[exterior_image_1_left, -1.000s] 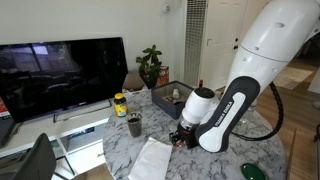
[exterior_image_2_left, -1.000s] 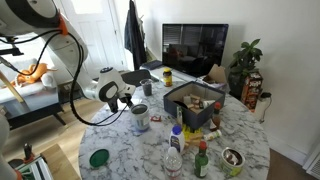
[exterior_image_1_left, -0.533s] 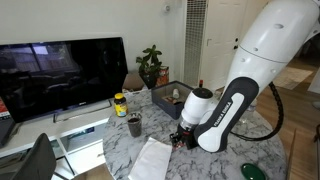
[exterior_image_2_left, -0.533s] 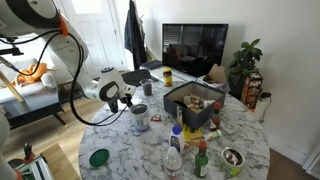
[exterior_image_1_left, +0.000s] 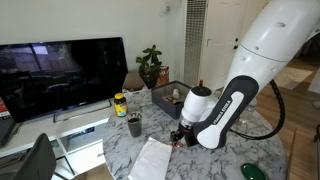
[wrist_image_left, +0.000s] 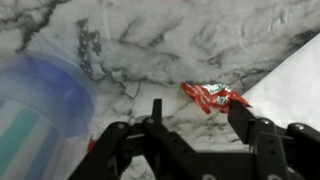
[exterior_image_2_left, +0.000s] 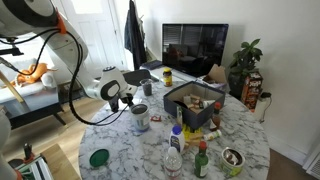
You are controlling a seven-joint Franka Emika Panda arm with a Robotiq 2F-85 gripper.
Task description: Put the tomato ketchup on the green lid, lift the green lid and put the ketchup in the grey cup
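The pincer (wrist_image_left: 197, 108) hangs with fingers apart low over the marble surface (wrist_image_left: 150, 40), where the ketchup packet (wrist_image_left: 212, 96) lies flat just ahead between them, long axis running finger to finger, nearer the finger away from the grey cup (wrist_image_left: 40, 105).

Tomato ketchup (wrist_image_left: 213, 97) (crumpled, red) lies seemingly near grey cup (wrist_image_left: 35, 100).

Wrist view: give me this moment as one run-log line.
gripper: open, low over table | tomato ketchup: on table, ungrasped | grey cup: beside gripper | green lid: apart, no ketchup on it
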